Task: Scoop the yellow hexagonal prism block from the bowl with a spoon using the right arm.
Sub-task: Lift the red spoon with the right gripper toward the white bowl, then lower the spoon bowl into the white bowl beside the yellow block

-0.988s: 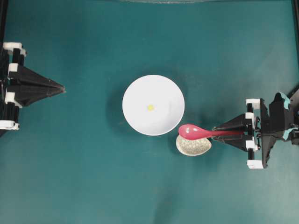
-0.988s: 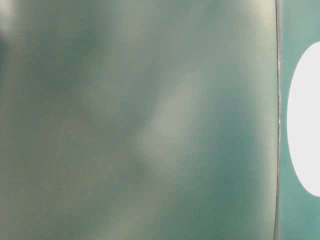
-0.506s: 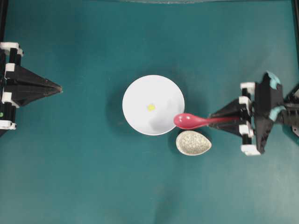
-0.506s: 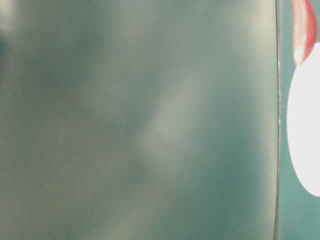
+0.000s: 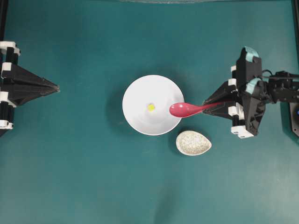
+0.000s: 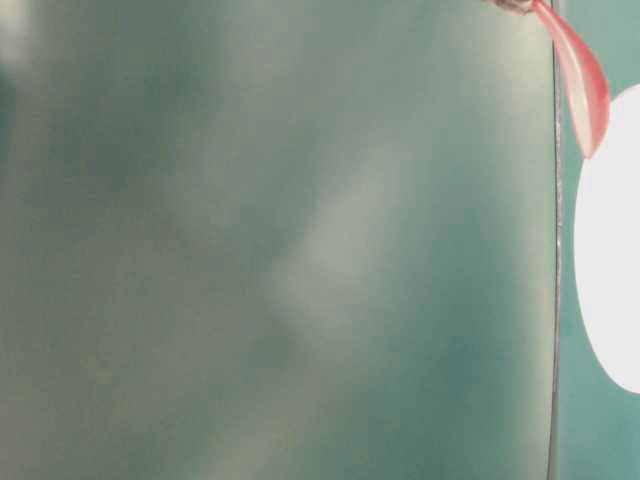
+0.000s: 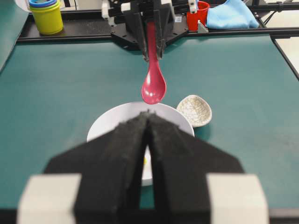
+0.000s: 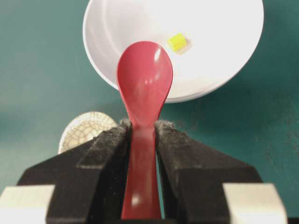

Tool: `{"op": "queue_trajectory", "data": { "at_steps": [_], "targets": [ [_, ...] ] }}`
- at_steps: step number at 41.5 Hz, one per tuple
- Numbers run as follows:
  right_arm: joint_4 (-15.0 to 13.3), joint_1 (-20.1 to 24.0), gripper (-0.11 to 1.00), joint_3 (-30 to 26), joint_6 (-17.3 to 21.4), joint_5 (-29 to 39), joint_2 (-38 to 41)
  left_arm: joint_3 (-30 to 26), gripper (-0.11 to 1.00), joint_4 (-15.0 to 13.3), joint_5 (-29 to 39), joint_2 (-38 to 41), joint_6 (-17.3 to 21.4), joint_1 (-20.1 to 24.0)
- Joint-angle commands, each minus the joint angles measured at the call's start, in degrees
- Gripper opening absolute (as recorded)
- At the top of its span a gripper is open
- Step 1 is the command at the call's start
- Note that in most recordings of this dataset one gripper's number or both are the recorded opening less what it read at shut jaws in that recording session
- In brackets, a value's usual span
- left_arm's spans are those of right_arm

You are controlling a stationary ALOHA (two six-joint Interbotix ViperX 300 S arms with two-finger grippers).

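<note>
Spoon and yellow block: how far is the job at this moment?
Done: the right gripper holds the spoon by its handle, off the spoon rest. In hand: its scoop hangs over the bowl rim. Left: the yellow block lies unscooped in the bowl. The left gripper is shut.

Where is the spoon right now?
Overhead view: the spoon is held in the right tool, its scoop over the bowl's right rim, above the empty spoon rest.
</note>
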Motion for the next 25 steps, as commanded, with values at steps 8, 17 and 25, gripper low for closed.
{"op": "queue_trajectory", "data": {
  "at_steps": [8, 17, 25],
  "targets": [
    [-1.85, -3.96, 0.25, -5.36, 0.09, 6.94, 1.05, -1.67, 0.01, 0.18, -0.26, 0.18, 0.0, 0.09],
    [-4.31, -5.01, 0.25, -10.46, 0.18, 12.83, 6.42, -1.76, 0.01, 0.18, -0.26, 0.18, 0.09, 0.09],
    [-7.29, -5.19, 0.25, -15.47, 0.18, 15.91, 11.95, -1.67, 0.01, 0.18, -0.26, 0.18, 0.09, 0.09]
  ]
}}
